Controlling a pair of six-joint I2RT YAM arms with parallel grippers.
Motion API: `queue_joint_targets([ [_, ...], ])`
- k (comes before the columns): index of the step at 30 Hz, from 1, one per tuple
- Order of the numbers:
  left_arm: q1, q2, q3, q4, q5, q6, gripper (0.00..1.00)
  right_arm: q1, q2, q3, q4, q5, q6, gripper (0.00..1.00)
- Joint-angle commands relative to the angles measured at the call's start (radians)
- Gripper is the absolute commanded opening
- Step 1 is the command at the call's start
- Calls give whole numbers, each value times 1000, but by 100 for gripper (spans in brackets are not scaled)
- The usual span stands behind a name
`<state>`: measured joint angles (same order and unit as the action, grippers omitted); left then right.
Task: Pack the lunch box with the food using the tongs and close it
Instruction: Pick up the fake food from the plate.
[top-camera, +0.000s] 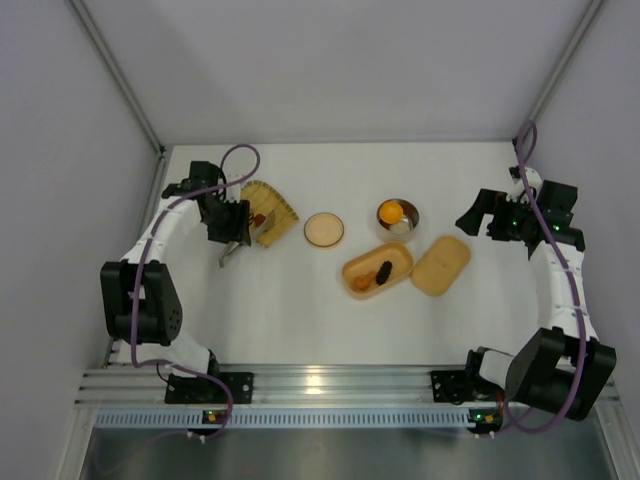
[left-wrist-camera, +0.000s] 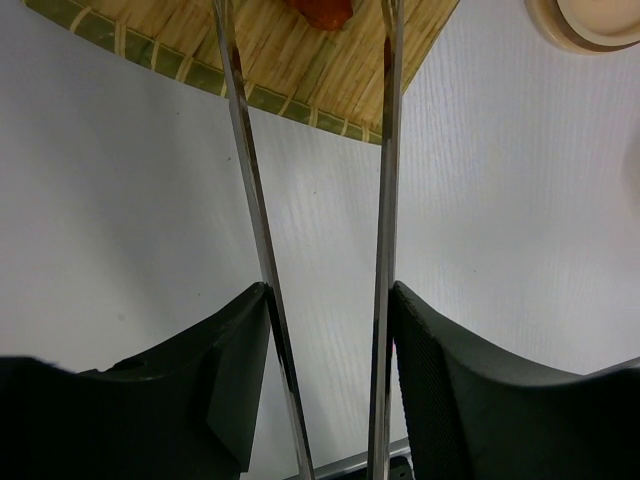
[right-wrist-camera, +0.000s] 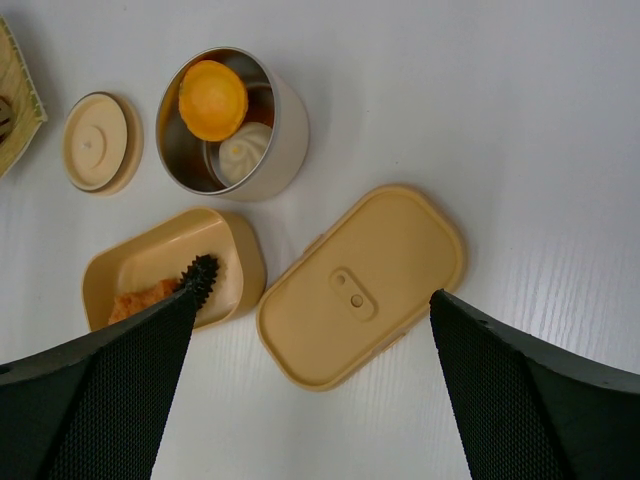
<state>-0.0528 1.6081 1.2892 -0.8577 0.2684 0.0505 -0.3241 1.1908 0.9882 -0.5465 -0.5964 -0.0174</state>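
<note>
Centrally, steel bowl (right-wrist-camera: 286, 125) behind open lunch box (right-wrist-camera: 165, 258), round lid (right-wrist-camera: 100, 142) alongside

No legible text, labels or numbers anywhere

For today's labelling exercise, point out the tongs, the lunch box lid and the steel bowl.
tongs (left-wrist-camera: 247, 170), left wrist view, left metal arm.
lunch box lid (right-wrist-camera: 360, 285), right wrist view, flat top.
steel bowl (right-wrist-camera: 290, 130), right wrist view, outer wall.
</note>
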Motion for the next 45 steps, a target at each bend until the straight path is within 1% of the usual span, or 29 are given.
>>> queue_joint_targets([
  [1,5,0,44,49,25,-12,54,-15,-28,10,8,-10,-6,99],
  [6,5,-19,42,45,15,-8,49,-15,-30,10,8,-8,-7,99],
  [10,7,-46,41,40,11,-3,40,-15,-26,9,10,-11,-4,99],
  [17,7,-83,74,36,3,-11,31,-15,-30,10,11,-14,-1,99],
  [27,7,-79,147,14,11,-11,26,-15,-33,9,11,-14,-3,99],
  [37,7,-93,151,17,26,-3,24,-15,-30,10,11,-14,-3,99],
  [45,-1,-129,153,-1,91,38,24,-15,-25,9,16,-17,4,99],
])
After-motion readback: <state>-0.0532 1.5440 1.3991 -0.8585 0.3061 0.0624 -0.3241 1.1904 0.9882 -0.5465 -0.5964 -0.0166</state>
